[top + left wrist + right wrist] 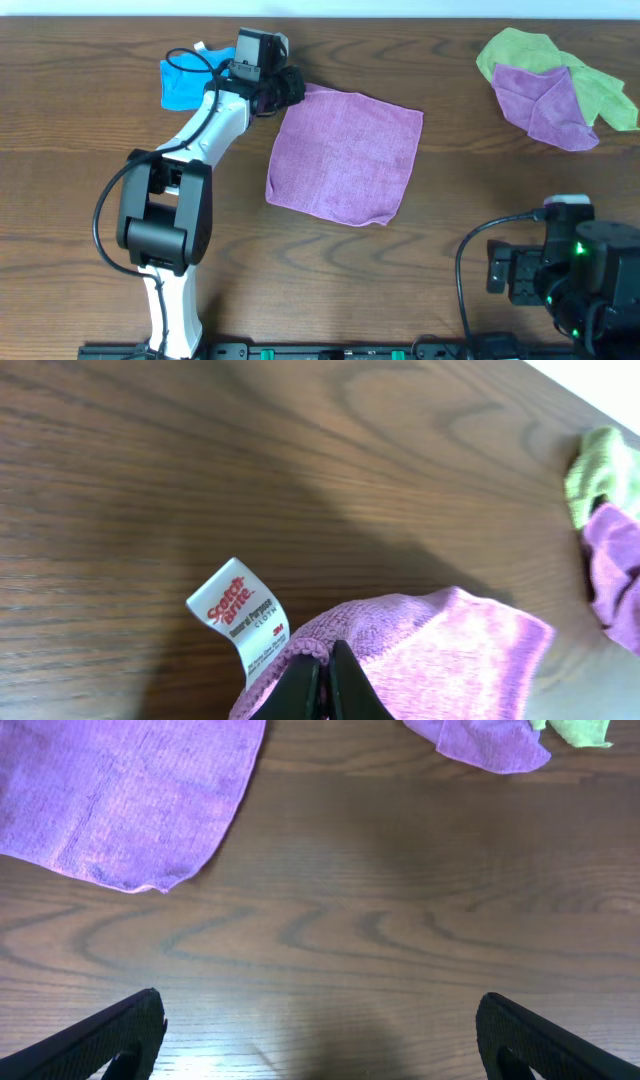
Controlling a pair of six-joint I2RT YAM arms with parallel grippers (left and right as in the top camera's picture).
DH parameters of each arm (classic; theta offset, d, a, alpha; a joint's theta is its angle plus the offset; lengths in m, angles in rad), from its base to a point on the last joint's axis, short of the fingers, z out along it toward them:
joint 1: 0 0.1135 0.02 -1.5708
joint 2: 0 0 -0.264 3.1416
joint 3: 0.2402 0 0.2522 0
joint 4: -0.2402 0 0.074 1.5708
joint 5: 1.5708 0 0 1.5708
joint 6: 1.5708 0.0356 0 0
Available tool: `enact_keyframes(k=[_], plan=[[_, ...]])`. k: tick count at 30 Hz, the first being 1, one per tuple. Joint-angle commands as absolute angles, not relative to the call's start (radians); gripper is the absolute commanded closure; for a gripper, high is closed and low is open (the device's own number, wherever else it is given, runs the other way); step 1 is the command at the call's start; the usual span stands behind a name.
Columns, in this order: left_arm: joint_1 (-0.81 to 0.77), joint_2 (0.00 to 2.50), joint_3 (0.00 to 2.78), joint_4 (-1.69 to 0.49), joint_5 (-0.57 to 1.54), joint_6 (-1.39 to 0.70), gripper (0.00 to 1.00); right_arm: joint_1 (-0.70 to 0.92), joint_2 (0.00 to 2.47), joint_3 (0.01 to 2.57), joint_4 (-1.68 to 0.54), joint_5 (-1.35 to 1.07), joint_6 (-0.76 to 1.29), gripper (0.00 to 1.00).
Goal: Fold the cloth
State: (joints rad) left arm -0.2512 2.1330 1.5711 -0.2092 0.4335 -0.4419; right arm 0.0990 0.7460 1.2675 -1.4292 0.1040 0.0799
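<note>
Left wrist view shows us the left gripper (326, 680) with fingers pressed together on the far left corner of the purple cloth (440, 660), which spreads flat toward our right and the near side, while the right gripper (320, 1025) sits spread, well apart.
</note>
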Motion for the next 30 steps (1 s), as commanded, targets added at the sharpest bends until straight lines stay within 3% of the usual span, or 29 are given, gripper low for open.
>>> enact_keyframes(k=[1,2,4,5,19,24,25,30], plan=[[-0.241,2.159,1.591,-0.215,0.392,-0.426,0.75,0.091,0.752,1.261,-1.425,0.092,0.1,0.01],[-0.241,2.159,1.591,-0.216,0.391,-0.426,0.54,0.091,0.753,1.261,-1.423,0.087,0.101,0.01],[-0.24,2.158,1.592,-0.224,0.392,-0.426,0.24,0.091,0.753,1.261,-1.417,0.066,0.101,0.01],[-0.237,2.158,1.593,-0.233,0.392,-0.426,0.02,0.091,0.753,1.261,-1.414,0.062,0.101,0.01],[-0.112,2.009,1.62,-0.543,0.613,-0.376,0.02,0.091,0.804,1.213,-1.346,0.079,0.1,0.04],[-0.113,1.84,1.618,-0.76,0.525,-0.211,0.0,0.091,0.799,1.214,-1.357,0.078,0.099,0.04],[-0.121,1.805,1.618,-0.804,0.495,-0.181,0.05,0.091,0.794,1.214,-1.366,0.078,0.099,0.04],[-0.133,1.626,1.513,-0.927,0.465,-0.142,0.09,0.091,0.728,1.214,-1.406,0.078,0.102,0.03]])
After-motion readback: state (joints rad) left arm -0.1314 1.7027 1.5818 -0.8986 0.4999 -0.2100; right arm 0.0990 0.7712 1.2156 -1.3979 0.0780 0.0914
